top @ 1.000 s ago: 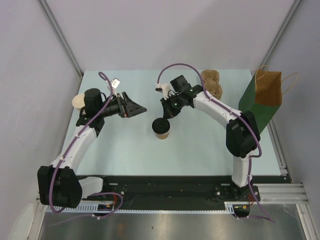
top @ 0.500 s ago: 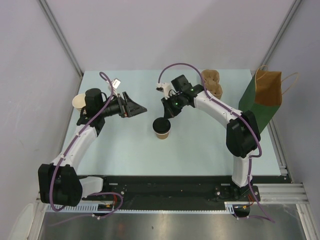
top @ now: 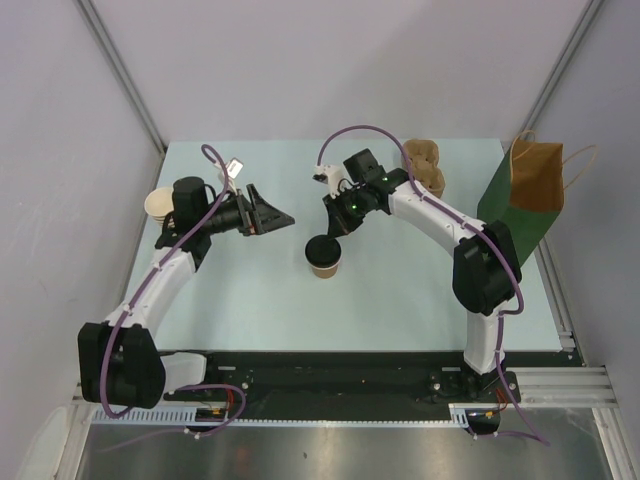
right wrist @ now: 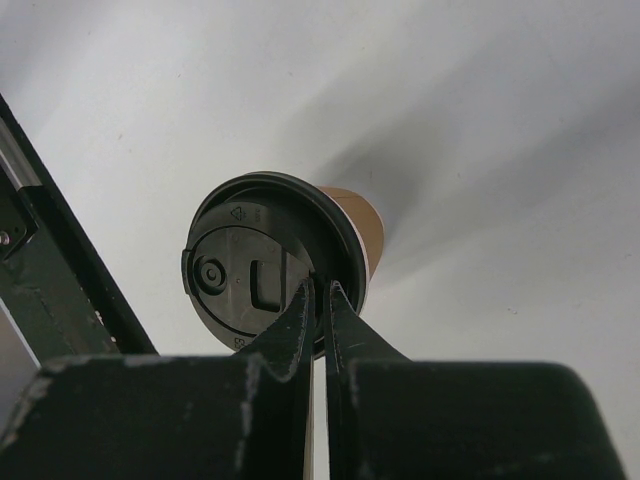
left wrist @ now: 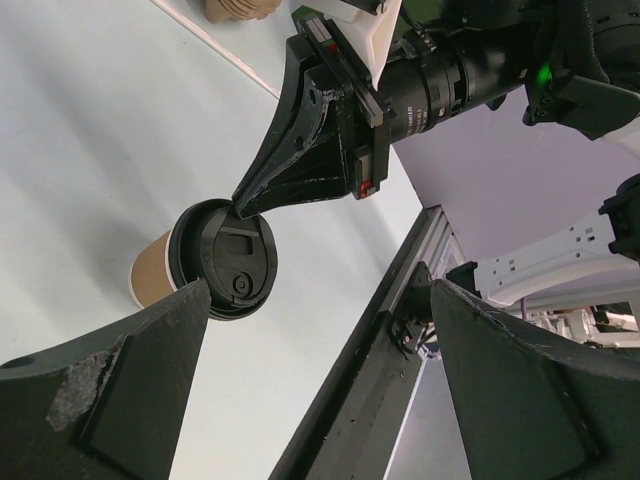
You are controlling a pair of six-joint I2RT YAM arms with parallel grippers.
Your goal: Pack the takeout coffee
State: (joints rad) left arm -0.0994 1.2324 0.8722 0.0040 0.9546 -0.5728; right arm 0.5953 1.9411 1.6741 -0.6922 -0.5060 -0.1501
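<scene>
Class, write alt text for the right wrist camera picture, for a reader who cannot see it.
The right gripper, fingers almost shut, has its tips at the rim of the black lid on the takeout coffee. It stands on a pale table.

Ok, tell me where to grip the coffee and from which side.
Grip the cup by its brown wall just under the lid, coming in level from the side, fingers spread. It stands upright and round; the flat lid offers little hold from above. The right gripper, shut at the lid's edge, would have to open first.
</scene>
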